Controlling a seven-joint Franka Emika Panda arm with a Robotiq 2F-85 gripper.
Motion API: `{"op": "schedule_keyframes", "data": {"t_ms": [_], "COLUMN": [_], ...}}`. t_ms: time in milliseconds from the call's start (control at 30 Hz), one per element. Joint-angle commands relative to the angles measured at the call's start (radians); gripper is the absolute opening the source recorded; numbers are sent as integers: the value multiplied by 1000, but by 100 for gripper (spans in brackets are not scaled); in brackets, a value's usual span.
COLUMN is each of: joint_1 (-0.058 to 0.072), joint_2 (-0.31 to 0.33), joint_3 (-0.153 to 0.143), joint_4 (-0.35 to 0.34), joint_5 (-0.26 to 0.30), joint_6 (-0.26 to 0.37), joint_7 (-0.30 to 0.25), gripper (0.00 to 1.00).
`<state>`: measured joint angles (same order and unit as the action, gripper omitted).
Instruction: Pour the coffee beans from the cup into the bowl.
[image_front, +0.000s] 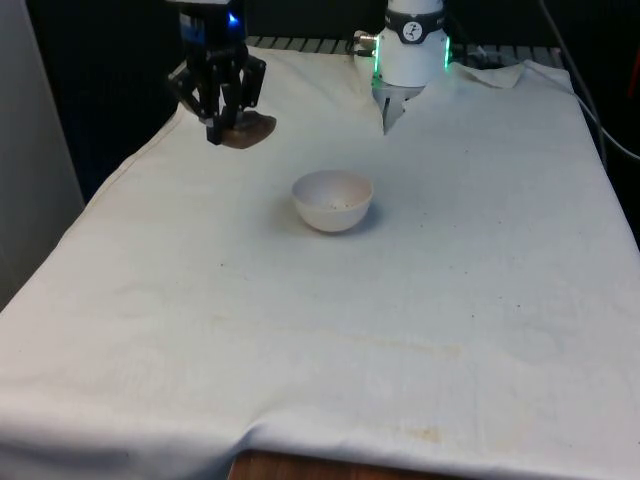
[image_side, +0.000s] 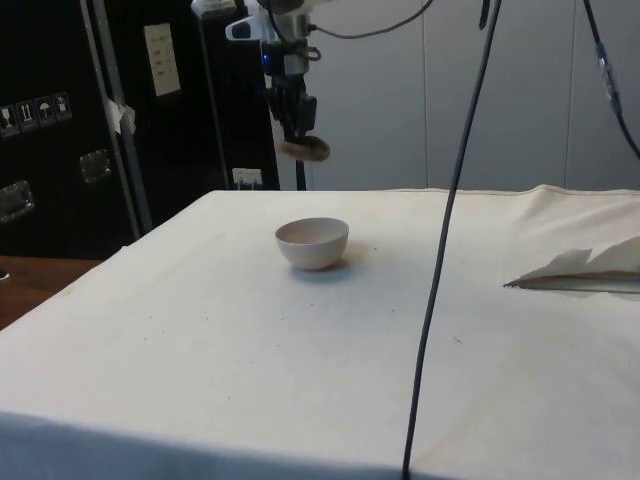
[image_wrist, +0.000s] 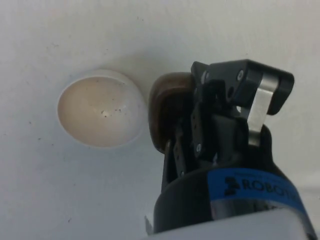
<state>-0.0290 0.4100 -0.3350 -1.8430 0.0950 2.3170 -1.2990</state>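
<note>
I am holding the brown cup (image_front: 248, 130) clamped in my gripper (image_front: 222, 122), lifted well above the table (image_front: 420, 320), while the white bowl (image_front: 333, 200) is sitting below, off toward the front view's right and nearer that camera.

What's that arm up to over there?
The arm's end effector is holding a small brown cup in the air above the cloth-covered table. A white bowl sits on the cloth; the cup is off to one side of it, not directly over it. The bowl looks nearly empty, with a few dark specks inside, so most of the pouring seems not yet done.
</note>
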Motion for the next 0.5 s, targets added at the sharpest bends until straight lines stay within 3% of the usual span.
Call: {"op": "schedule_keyframes", "data": {"t_ms": [0,233,267,300,467], "joint_1": [10,8,0,8,8], "joint_2": [-12,-44,-38,-48,-62], "joint_3": [-12,-16,-6,-16,-19], "joint_4": [-18,-56,-46,-60,-74], "joint_5": [-23,-61,-44,-66,-82], "joint_6": [22,27,6,27,26], "joint_7": [19,50,37,54,83], "gripper": [4,4,4,4,4]}}
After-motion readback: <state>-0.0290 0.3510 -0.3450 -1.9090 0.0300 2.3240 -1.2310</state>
